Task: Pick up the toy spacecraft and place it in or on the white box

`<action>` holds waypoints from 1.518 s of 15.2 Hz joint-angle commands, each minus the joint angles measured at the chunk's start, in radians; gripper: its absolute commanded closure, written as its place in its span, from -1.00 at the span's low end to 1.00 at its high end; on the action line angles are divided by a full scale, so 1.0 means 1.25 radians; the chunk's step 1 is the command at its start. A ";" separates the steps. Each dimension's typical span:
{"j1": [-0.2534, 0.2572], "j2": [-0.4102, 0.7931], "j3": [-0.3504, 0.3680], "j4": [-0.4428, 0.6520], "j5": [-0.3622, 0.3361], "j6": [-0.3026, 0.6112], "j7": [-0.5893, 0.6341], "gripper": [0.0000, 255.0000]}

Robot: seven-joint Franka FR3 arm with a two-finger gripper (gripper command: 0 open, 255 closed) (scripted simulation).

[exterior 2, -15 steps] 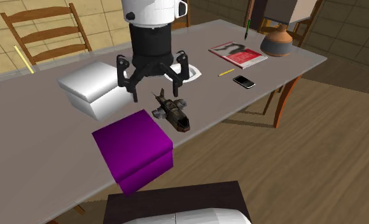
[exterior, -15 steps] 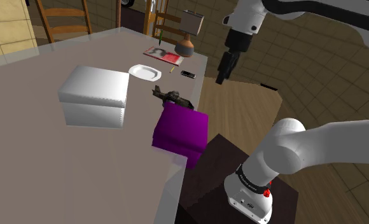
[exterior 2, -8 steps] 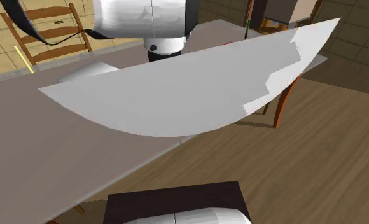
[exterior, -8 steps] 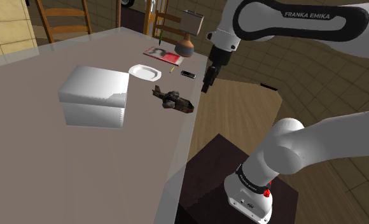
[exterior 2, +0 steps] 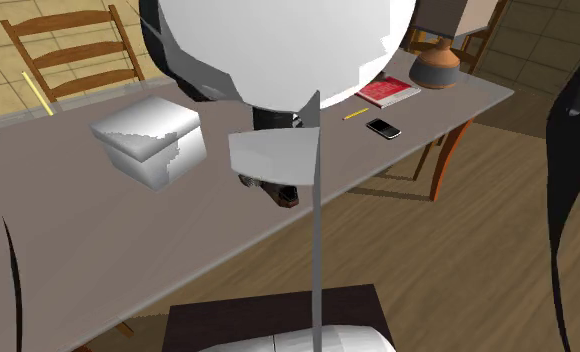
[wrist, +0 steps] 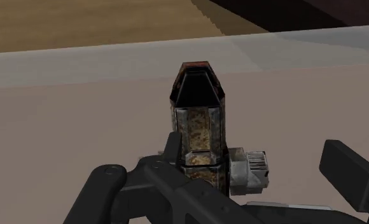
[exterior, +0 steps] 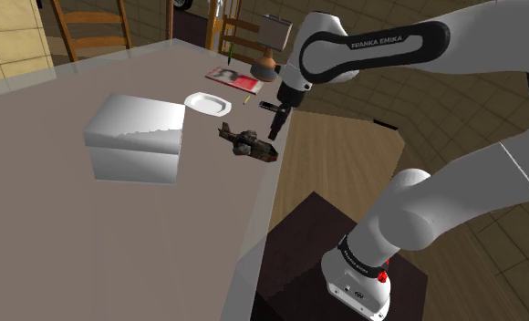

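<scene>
The toy spacecraft (exterior: 247, 141) is a small dark brown craft lying on the grey table (exterior: 117, 237) near its edge, to the right of the white box (exterior: 135, 137) in the shoulder view. My black gripper (exterior: 274, 133) hangs just beside the craft's far end, over the table edge. In the wrist view the spacecraft (wrist: 199, 118) lies lengthwise between my fingers, nose pointing away; my gripper (wrist: 234, 188) is open, its fingers apart. In the second exterior view my arm covers most of the spacecraft (exterior 2: 276, 191); the white box (exterior 2: 150, 140) stands clear to its left.
Beyond the craft lie a white plate (exterior: 207, 103), a pencil (exterior: 244, 98), a black phone (exterior: 269, 107), a red book (exterior: 233, 79) and a brown vase (exterior: 264, 66). Wooden chairs (exterior: 91, 27) stand at the table's far side. My dark stand (exterior: 304, 246) sits beside the table.
My gripper has come down and leftward to the spacecraft's end. The purple box seen beside the craft a second ago is gone from the table.
</scene>
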 commanded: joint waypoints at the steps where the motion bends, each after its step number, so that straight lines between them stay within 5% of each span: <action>1: 0.006 0.057 -0.016 0.006 0.003 0.064 -0.042 -1.00; 4: 0.018 0.148 -0.035 0.029 0.020 0.148 -0.103 -1.00; 12: 0.023 0.208 -0.037 -0.003 0.035 0.239 -0.114 -1.00; 20: 0.023 0.208 -0.037 -0.003 0.035 0.239 -0.114 -1.00; 21: 0.023 0.208 -0.037 -0.003 0.035 0.239 -0.114 1.00; 23: 0.023 0.208 -0.037 -0.003 0.035 0.239 -0.114 1.00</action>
